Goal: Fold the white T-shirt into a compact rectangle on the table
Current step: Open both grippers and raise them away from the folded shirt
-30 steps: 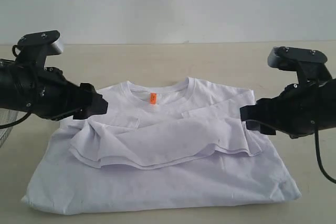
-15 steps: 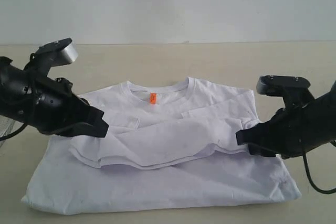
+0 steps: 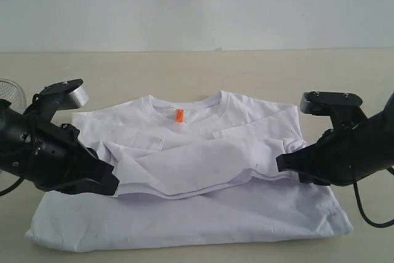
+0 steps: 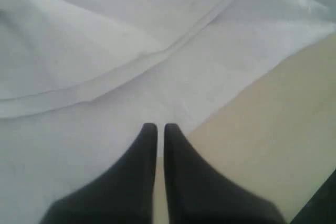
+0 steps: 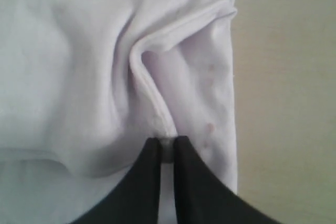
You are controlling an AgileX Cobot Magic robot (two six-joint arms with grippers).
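The white T-shirt [image 3: 184,214] is lying flat on the pale beige worktop [image 3: 246,69], its collar pointing to 12 o'clock and its hem to 6 o'clock. Both sleeves are lying folded inward across its middle in rumpled, overlapping layers. An orange neck tag [image 3: 179,115] is showing inside the collar.

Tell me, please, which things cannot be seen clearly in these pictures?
- Writing on the orange neck tag of the white T-shirt: too small, exterior view.
- Whether the left gripper pinches cloth: its shut tips are blurred in the left wrist view; its own body hides them in the exterior view.
- Wire basket: cut off by the left edge of the exterior view, partly behind the left arm.
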